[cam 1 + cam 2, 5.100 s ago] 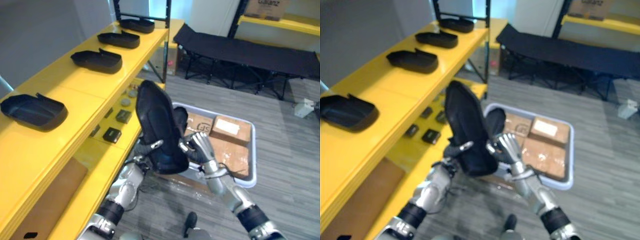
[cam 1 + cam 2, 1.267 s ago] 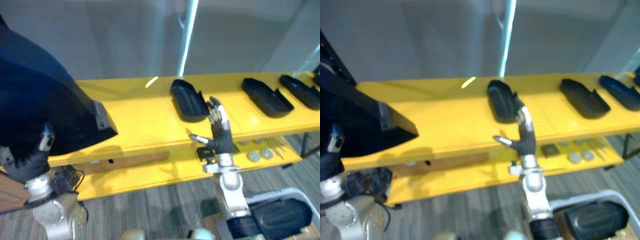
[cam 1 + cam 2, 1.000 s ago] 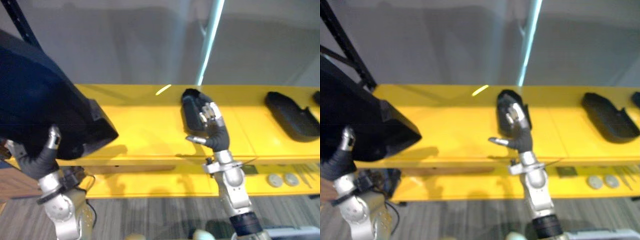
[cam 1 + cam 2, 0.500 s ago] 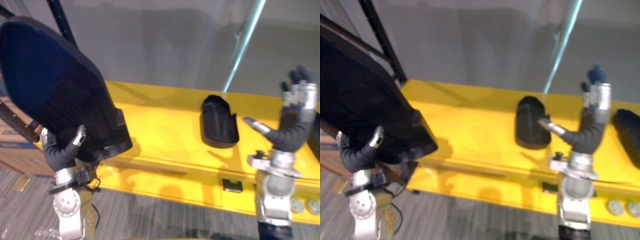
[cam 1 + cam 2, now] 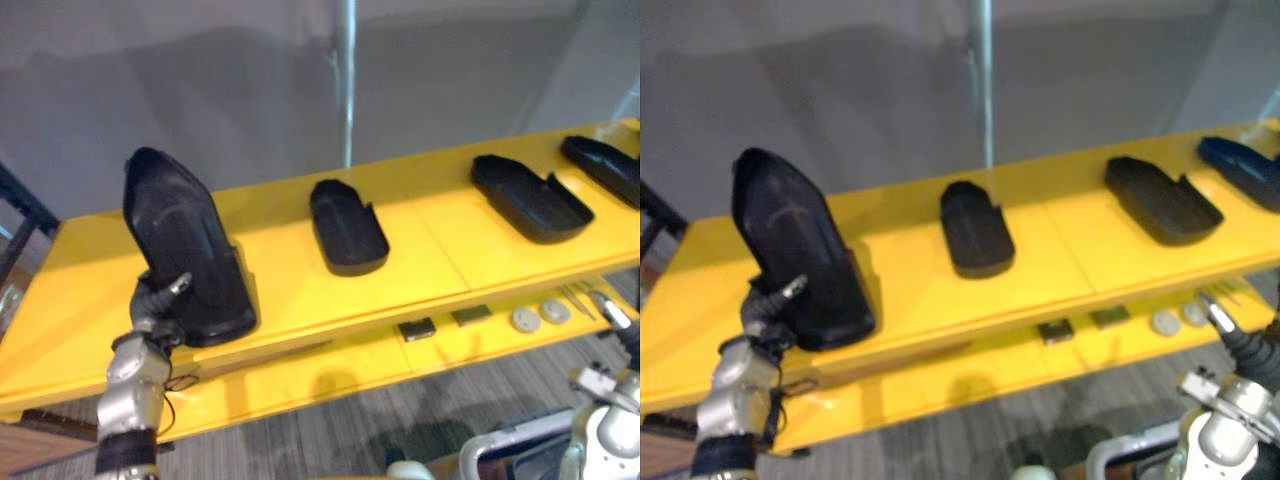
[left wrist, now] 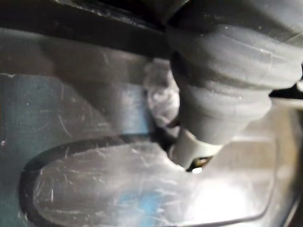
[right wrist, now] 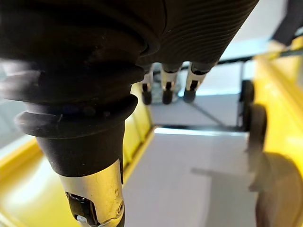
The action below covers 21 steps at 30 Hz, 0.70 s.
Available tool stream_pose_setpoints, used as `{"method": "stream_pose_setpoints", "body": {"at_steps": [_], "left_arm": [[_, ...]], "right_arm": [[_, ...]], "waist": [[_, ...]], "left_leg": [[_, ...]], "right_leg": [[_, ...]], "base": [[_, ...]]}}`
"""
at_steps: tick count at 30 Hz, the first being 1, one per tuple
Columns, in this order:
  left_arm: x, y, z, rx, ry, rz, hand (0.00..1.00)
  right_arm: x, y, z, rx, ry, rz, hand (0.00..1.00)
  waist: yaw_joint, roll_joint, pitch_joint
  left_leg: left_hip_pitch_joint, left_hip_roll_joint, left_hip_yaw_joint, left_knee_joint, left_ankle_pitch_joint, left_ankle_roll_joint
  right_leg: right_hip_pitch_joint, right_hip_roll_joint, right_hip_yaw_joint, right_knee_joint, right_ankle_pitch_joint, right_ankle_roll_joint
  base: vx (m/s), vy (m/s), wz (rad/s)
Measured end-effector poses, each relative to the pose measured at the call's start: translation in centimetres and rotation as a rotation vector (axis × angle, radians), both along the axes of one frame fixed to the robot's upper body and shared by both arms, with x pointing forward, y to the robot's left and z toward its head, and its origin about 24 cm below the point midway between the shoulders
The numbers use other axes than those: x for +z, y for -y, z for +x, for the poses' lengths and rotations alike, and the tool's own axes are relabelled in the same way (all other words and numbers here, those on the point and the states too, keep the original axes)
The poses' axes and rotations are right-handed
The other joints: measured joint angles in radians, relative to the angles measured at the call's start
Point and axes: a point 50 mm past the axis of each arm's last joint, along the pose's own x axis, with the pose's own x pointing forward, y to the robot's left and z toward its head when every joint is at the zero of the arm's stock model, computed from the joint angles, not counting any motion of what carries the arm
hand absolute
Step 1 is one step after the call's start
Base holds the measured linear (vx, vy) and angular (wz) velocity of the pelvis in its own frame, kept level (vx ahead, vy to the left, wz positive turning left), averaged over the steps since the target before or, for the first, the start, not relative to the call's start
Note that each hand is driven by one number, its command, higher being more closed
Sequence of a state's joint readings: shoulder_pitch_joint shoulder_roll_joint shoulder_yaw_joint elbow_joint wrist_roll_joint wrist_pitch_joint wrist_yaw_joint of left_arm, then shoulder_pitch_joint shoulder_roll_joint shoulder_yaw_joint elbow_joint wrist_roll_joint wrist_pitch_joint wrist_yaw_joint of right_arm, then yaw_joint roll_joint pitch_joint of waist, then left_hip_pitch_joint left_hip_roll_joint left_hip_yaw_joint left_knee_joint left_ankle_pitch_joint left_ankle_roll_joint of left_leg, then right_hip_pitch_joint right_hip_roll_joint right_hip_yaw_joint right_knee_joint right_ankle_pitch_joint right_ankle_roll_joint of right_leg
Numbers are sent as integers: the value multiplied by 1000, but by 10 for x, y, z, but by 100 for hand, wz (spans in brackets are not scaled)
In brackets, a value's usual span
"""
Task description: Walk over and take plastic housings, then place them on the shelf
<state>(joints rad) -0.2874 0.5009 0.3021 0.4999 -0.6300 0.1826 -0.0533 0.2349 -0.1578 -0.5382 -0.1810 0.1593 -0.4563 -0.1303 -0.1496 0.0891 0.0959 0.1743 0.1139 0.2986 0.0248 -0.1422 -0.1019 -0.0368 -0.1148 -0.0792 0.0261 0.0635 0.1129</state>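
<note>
Large black plastic housing (image 5: pixel 180 240), perhaps propped upright, on yellow shelf (image 5: pixel 435 240)

No writing, label or number can be read from here. The tall black moulded plastic housing (image 5: pixel 185 240) and the 3 flat black plastic housings (image 5: pixel 348 225) on the bright yellow metal shelf (image 5: pixel 440 250) look plain. The small dark blocks (image 5: pixel 417 329) below them are too small to tell.

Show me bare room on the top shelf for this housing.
Bare top shelf between the held housing and the middle housing, and between that and the third housing. Crowded at the right end by the fourth housing.
</note>
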Motion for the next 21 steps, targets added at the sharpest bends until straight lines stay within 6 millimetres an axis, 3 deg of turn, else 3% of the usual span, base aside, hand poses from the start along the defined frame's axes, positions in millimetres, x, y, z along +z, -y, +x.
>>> {"method": "stream_pose_setpoints", "body": {"at_steps": [4, 9, 16, 21], "left_arm": [[6, -18, 12, 18, -105, -3, 100], [7, -20, 19, 11, -198, 10, 100], [-8, -18, 17, -50, -386, 44, 100], [-9, -15, 19, -80, -417, 85, 100]], "right_arm": [[-2, -13, 11, 117, -16, 2, 0], [0, -19, 19, 191, -30, -6, 0], [-7, -26, 25, 231, -81, 46, 0], [-11, -30, 27, 243, -103, 64, 0]], "waist": [[-4, -1, 4], [-5, -1, 5], [-7, -3, 33], [-9, -3, 34]], "left_leg": [[-2, -1, 23, -2, 0, 0], [-1, -2, 27, -1, 0, 0], [-2, -2, 27, 1, 0, 0], [0, -3, 24, 1, 0, -1]], "right_leg": [[2, 1, 17, -48, 33, 0], [4, -3, 24, -58, 40, 0], [26, -5, 21, -90, 60, -2], [36, -5, 20, -96, 65, -1]], "base": [[-16, 3, -14], [-5, 1, -2], [-28, -11, 0], [-16, -12, 2]]}}
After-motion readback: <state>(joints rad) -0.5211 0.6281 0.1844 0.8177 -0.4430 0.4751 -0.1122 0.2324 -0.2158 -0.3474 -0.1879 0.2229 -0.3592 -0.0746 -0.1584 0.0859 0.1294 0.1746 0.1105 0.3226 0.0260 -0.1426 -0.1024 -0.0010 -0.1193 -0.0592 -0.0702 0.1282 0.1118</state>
